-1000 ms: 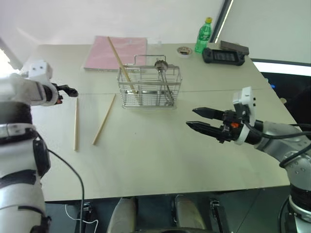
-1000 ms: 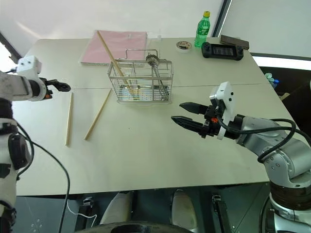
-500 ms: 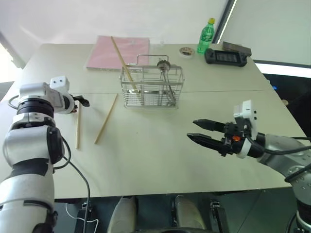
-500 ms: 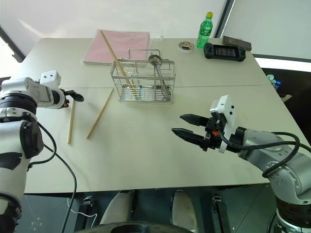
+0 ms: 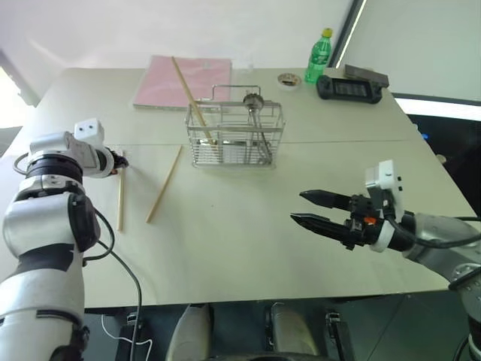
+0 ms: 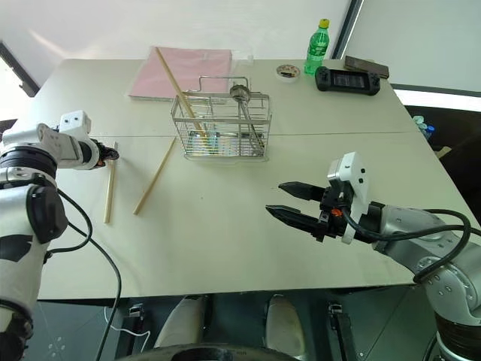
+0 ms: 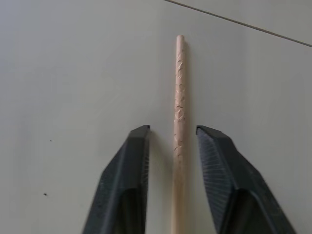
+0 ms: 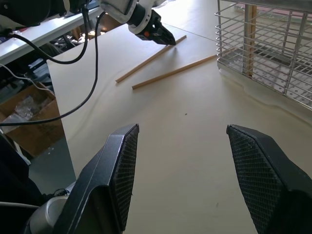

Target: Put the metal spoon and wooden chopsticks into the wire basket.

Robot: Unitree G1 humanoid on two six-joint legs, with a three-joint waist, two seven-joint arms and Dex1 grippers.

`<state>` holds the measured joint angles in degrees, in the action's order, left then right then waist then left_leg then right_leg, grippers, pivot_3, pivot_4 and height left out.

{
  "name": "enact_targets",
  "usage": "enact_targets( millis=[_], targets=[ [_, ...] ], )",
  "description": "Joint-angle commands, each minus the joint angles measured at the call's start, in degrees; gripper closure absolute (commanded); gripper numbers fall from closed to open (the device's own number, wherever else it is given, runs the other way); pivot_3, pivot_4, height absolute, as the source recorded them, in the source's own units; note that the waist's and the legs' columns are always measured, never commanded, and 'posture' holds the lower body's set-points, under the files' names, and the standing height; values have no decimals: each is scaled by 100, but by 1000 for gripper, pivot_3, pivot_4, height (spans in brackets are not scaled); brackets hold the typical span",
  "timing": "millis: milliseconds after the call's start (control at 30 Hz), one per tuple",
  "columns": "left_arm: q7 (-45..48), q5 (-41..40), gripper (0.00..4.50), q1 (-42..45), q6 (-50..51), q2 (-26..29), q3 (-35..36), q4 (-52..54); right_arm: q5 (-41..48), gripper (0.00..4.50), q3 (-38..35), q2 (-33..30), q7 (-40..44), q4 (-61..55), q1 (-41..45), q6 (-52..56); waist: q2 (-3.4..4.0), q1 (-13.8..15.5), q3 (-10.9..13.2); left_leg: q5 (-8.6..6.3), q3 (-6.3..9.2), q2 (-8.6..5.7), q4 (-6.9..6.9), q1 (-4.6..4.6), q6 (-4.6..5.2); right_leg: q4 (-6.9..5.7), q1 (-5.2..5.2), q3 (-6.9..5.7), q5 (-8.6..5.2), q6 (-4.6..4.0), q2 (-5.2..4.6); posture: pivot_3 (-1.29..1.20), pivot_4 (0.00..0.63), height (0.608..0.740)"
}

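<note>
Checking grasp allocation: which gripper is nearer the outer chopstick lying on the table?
Left. The left gripper straddles that chopstick; the right gripper hovers far across the table.

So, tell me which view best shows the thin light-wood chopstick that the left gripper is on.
The left wrist view: the thin light-wood chopstick runs between the left gripper's black fingers, its grain visible. The eye views show its whole length lying on the table. The right wrist view shows it far off, beside another stick.

A wide pale table [image 5: 225,248] filled the room's middle, a thin seam crossing it. Beyond the table's far edge stood a plain white wall [image 5: 188,30], with a dark upright frame [image 5: 342,34] toward its far right corner. Bright light washed in past the table's left edge.
</note>
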<state>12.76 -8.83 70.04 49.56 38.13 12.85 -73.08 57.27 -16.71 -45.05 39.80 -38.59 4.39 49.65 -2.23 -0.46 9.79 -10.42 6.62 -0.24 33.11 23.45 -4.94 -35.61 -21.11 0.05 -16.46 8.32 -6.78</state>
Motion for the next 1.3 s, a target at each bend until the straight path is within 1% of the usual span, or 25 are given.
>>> enact_targets(
  millis=[33, 167, 267, 333, 400, 467, 500, 567, 633, 700, 733, 833, 900, 967, 1133, 1300],
  targets=[
    [-40, -19, 4468, 136, 31, 31, 130, 1, 127, 1537, -129, -67, -31, -73, 107, -116, 0, -3, 0, 0, 0, 0, 0, 0, 0, 1, 0, 0, 1, 1, 0, 0, 150, 721],
    [-137, -63, 4468, 178, 129, 79, 239, 14, 126, 1537, -94, -51, -53, -25, 162, -123, 0, -13, 0, 0, 0, 0, 1, 0, 0, 0, 0, 0, 2, 2, 0, 0, 150, 721],
    [-233, -108, 4468, 285, 56, 216, 383, 136, 125, 1537, -111, -61, -41, -4, 142, -123, -1, -17, 0, 0, 0, 0, 1, 0, 0, 0, 0, 0, 2, 2, 0, 0, 150, 721],
    [-262, -184, 4468, 402, -313, 356, 510, 417, 140, 1537, -157, -102, -11, 5, 102, -102, -3, -20, 2, 0, 0, 0, 1, 0, 0, 0, -2, 0, 2, 2, 0, 0, 150, 721],
    [-31, -206, 4468, 413, -640, 483, 510, 815, 181, 1537, -212, -154, -14, 10, 97, -65, -8, -20, 5, 0, 0, 0, 0, 2, 0, -1, -6, 0, 2, 2, 0, 0, 150, 721],
    [299, -284, 4468, 224, -939, 638, 517, 1481, 295, 1537, -293, -207, -67, 10, 111, -14, -9, -28, 5, 0, 0, 0, -1, 4, -1, 1, -7, 0, 2, 2, 0, 0, 150, 721],
    [501, -345, 4468, 23, -1202, 718, 547, 1977, 350, 1537, -329, -222, -104, 4, 109, 12, -8, -31, 5, 1, 0, 1, -2, 4, -2, 2, -7, 1, 2, 1, 0, 0, 150, 721],
    [1142, -730, 4468, -461, -1808, 784, 808, 3367, 459, 1537, -413, -269, -182, -14, 63, 70, -6, -40, 5, 1, -2, 1, -8, 4, -3, 8, -6, 2, 3, 1, -2, 0, 150, 721],
    [1552, -1249, 4468, -702, -2045, 692, 1154, 4382, 542, 1537, -456, -307, -251, -35, 32, 109, -4, -25, 4, 2, -3, 2, -11, 4, -6, 12, -6, 3, 5, -2, -4, 0, 150, 721],
    [1628, -1605, 4468, -693, -2196, 499, 1370, 4933, 638, 1537, -484, -329, -321, -37, 19, 131, -6, 31, 4, 2, 0, 2, -9, 6, -7, 14, -1, 0, 5, -4, -5, 0, 150, 721],
    [1560, -1738, 4468, -543, -2185, 351, 1403, 5017, 674, 1537, -475, -335, -365, -32, 32, 133, -5, 66, 4, 3, 0, 2, -4, 6, -8, 15, 2, -1, 5, -3, -5, 0, 150, 721],
    [816, -2095, 4468, 89, -2103, -295, 1645, 4776, 705, 1537, -412, -313, -488, -18, 61, 100, -5, 150, 3, 3, 0, 1, 15, 0, -6, 19, 25, -7, 5, -3, -4, 0, 150, 721],
    [720, -2072, 4468, 319, -2361, -739, 1510, 4549, 736, 1537, -344, -272, -637, -48, 123, 91, -4, 133, 3, 3, 0, 2, 30, -4, -5, 31, 46, -13, 7, 1, -5, 0, 150, 721],
    [730, -1936, 4468, 443, -2618, -1038, 1312, 4288, 811, 1537, -305, -242, -789, -113, 173, 90, -4, 129, 3, 3, -1, 1, 35, -4, -4, 41, 57, -13, 8, 4, -5, 0, 150, 721],
    [854, -1668, 4468, 383, -2975, -1542, 850, 3936, 1025, 1537, -322, -190, -1189, -278, 164, 64, -3, 74, 4, 2, -2, 1, 24, 3, 0, 42, 43, -13, 13, 15, -5, 0, 150, 721],
    [921, -1740, 4468, 556, -3033, -1768, 785, 3699, 1122, 1537, -302, -107, -1494, -464, -16, 4, -2, -6, 5, 2, -2, 1, 5, 3, 1, 32, 28, -13, 12, 18, -5, 0, 150, 721]
  ],
)
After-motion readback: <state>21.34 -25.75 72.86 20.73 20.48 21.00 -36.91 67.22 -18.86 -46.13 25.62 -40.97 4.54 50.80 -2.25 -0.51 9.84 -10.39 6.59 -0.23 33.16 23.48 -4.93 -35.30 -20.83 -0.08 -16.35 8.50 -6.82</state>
